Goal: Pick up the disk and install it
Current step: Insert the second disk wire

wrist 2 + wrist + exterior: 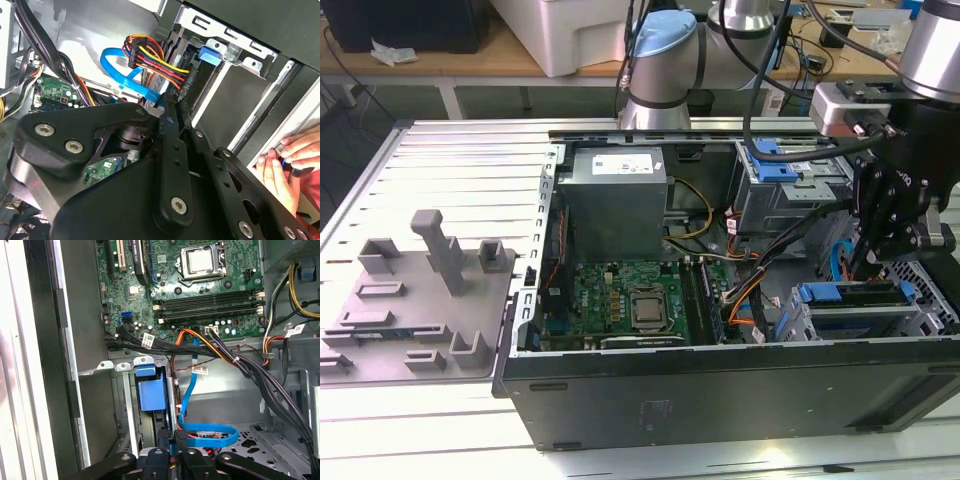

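Inside cage slot – disk (149,395) | just beyond end effector (172,440)

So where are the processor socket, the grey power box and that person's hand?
processor socket (201,261), first wrist view, its silver centre
grey power box (617,205), exterior view, its broad top face
hand (275,177), second wrist view, its middle

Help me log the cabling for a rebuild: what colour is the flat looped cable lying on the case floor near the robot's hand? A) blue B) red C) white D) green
A: the flat cable looping across the case floor just beyond the hand is bright blue in both wrist views.
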`<state>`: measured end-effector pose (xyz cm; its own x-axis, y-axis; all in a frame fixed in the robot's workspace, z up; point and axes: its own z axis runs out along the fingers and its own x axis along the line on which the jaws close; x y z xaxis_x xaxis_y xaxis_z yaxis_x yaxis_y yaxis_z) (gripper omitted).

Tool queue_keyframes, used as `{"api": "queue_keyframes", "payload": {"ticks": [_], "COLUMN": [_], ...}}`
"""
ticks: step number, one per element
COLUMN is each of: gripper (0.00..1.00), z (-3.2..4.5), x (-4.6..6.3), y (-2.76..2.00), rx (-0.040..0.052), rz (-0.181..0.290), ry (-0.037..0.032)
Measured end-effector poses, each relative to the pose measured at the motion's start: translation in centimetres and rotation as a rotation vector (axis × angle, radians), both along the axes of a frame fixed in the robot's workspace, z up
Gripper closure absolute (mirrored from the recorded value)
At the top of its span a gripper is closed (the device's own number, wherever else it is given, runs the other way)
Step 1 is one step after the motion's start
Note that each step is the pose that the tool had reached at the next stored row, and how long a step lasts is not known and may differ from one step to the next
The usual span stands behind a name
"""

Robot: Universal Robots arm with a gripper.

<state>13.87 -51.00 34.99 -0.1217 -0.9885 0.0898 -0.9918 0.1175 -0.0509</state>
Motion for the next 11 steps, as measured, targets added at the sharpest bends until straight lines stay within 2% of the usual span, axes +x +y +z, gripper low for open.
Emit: {"api": "queue_keyframes", "payload": {"ticks": [6,11], "gripper": [0.84,0.84], "z": [-0.05,-0.04], "x": [0.0,0.0], "y": [-0.03,-0.24], "rx": [0.0004,0.0001], "rz": [0.009,0.022], "ry": [0.0,0.0]}}
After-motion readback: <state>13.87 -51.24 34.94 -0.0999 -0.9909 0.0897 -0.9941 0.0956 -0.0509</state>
